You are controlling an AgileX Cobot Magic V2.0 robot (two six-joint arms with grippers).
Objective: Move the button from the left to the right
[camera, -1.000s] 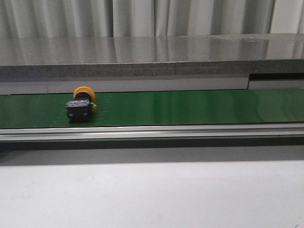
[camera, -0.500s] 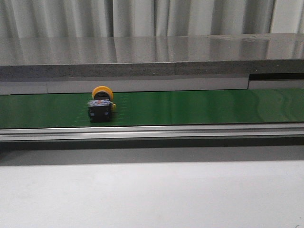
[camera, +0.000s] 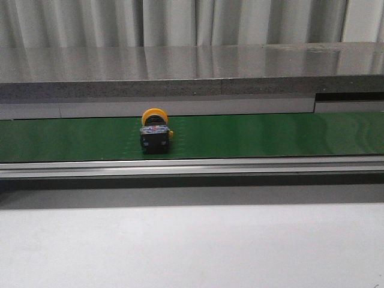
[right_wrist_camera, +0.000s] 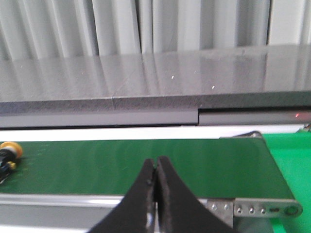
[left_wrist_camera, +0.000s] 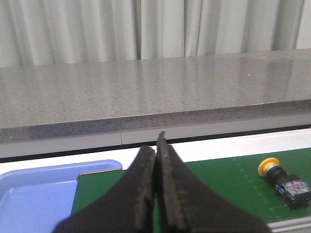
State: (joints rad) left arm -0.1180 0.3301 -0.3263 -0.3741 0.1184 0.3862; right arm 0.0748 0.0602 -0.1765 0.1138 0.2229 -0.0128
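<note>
The button (camera: pixel 155 132), a black boxy body with a round yellow-orange cap, lies on the green belt (camera: pixel 252 135), left of its middle. It also shows in the left wrist view (left_wrist_camera: pixel 285 180) and at the edge of the right wrist view (right_wrist_camera: pixel 7 155). My left gripper (left_wrist_camera: pixel 156 145) is shut and empty, over the belt's left end, apart from the button. My right gripper (right_wrist_camera: pixel 155 167) is shut and empty, by the belt's front rail near its right end. Neither gripper shows in the front view.
A grey stone ledge (camera: pixel 192 75) runs behind the belt, with curtains beyond. A metal rail (camera: pixel 192 167) edges the belt's front. A blue tray (left_wrist_camera: pixel 34 194) sits past the belt's left end. A green surface (right_wrist_camera: pixel 294 160) lies past its right end.
The button has travelled to the right along the belt, from far left towards the middle. Neither gripper shows in the earlier frames.
</note>
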